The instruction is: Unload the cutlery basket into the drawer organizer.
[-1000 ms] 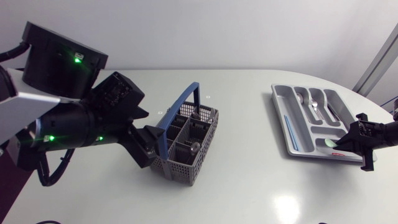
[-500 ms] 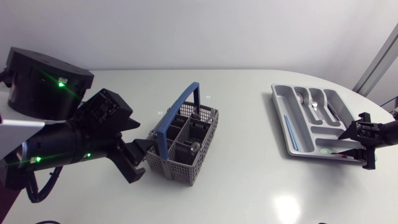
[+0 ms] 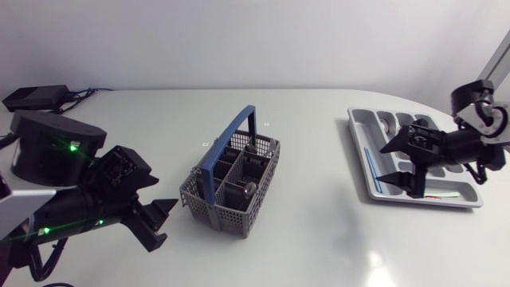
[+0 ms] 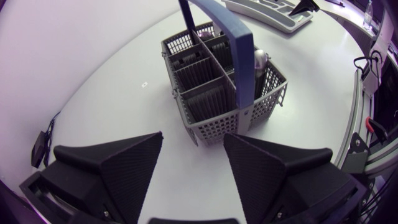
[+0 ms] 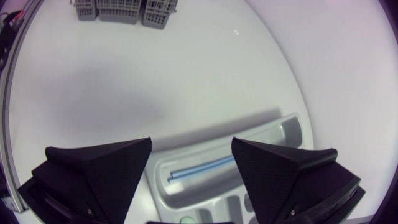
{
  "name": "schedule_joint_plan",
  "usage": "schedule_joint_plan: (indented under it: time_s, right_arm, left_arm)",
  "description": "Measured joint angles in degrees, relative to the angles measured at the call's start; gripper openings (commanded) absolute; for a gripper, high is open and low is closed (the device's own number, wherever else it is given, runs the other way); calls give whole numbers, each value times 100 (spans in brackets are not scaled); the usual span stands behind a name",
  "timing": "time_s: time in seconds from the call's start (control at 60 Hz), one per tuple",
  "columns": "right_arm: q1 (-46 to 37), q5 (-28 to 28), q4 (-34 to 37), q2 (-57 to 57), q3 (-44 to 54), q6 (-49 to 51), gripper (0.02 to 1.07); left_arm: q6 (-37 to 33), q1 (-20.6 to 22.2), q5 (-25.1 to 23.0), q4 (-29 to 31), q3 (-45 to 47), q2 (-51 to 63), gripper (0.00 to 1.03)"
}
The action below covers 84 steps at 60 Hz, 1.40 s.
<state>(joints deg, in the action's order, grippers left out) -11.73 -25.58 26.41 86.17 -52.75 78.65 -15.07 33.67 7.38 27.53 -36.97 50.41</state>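
Our left arm enters at near left, left gripper low, pointing right, fingers spread wide, nothing held. Our right arm enters at right, right gripper pointing left, fingers apart, nothing held.

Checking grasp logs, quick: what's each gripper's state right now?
Left gripper: open, holding nothing, facing the cutlery basket without touching it.
Right gripper: open, holding nothing, above the drawer organizer.

The smooth white table with a curved edge shows a soft patch of reflected light near its front.
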Motion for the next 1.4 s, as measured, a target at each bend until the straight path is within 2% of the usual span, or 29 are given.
schedule_joint_plan:
  time_s: [0.2, 0.367, 0.45, 0.517, 0.617, 0.667, 0.7, 0.733, 0.767, 0.833, 1.083, 1.267, 1.4]
  right_arm:
    - [1576, 514, -1102, 323, -33, -1840, 93]
    - [2236, 643, -1213, 1255, -588, -2909, 92]
    - [2396, 660, -1239, 1663, -1038, -3309, 80]
    - [2465, 660, -1281, 1915, -1390, -3652, 75]
    - [2516, 614, -1296, 2238, -1902, -4085, 56]
    - [2520, 535, -1294, 2393, -2162, -4286, 42]
    - [2520, 461, -1276, 2463, -2284, -4385, 38]
    - [2522, 411, -1272, 2531, -2391, -4472, 29]
    - [2531, 323, -1237, 2603, -2509, -4557, 25]
    - [2553, 120, -1038, 2758, -2774, -4669, 23]
    - [2688, -857, 20, 3279, -3534, -4723, 21]
    - [2629, -1040, 496, 3248, -3521, -4448, 21]
    - [2590, -1027, 586, 2850, -2929, -4271, 21]
  left_arm:
    - [0, -68, -111, -262, 439, -17, 70]
    - [-20, -140, -140, -485, 640, 166, 70]
    - [-63, -179, -153, -640, 693, 358, 70]
    - [-144, -262, -214, -870, 693, 608, 69]
    - [-170, -435, -273, -1172, 693, 1029, 64]
    - [-175, -562, -328, -1373, 693, 1257, 60]
    - [-175, -638, -372, -1467, 691, 1377, 59]
    - [-179, -704, -413, -1545, 682, 1488, 59]
    - [-192, -754, -437, -1631, 671, 1609, 55]
    - [-195, -817, -457, -1788, 629, 1838, 51]
    - [-192, -981, -673, -2441, 326, 2688, 51]
    - [-216, -1261, -892, -2745, 48, 3318, 51]
    - [-313, -1517, -1019, -2859, -437, 3866, 51]
